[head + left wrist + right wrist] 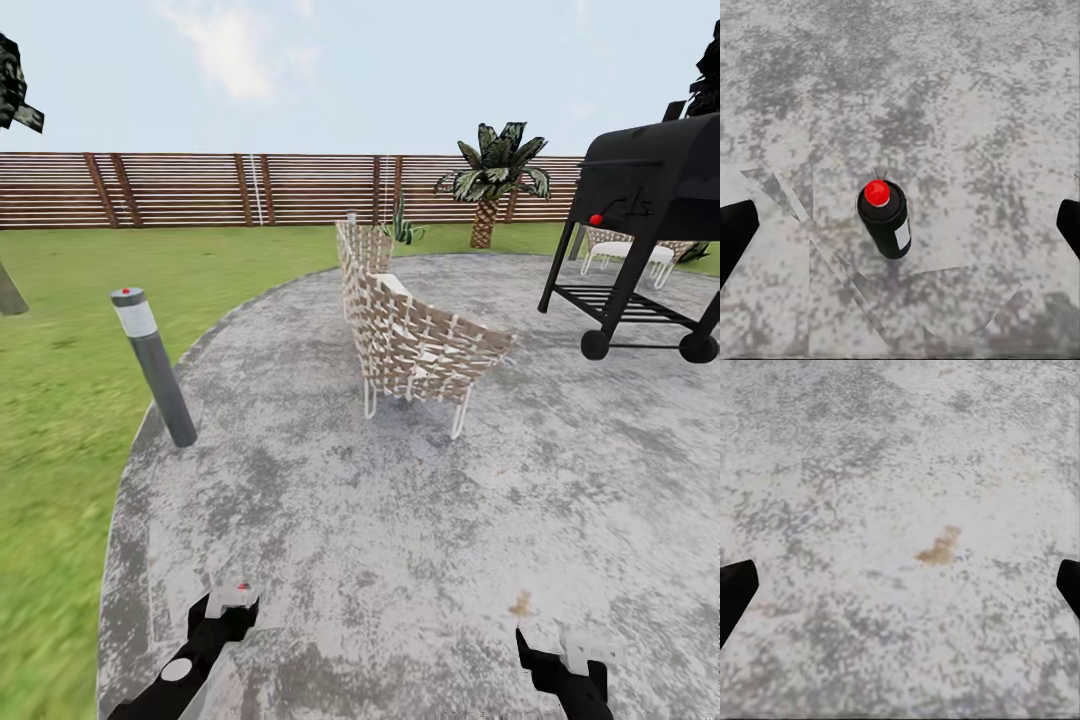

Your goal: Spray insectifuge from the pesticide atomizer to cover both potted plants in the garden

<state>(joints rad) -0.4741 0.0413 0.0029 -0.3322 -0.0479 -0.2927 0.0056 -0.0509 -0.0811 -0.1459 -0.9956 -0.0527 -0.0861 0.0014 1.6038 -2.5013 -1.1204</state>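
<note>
Your left gripper (232,605) and right gripper (560,655) both hang wide and empty above the grey patio (400,520). Lawn (60,400) borders it leftward; a wicker chair (415,340) and grill (650,200) stand ahead, a post light (155,365) at the edge.

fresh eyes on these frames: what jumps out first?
A woven wicker chair stands mid-patio on the round grey stone patio, with a black barbecue smoker on wheels to its right. A tilted grey bollard light marks the patio's left edge by the lawn, and a slatted wooden fence with a palm closes the background.
</note>
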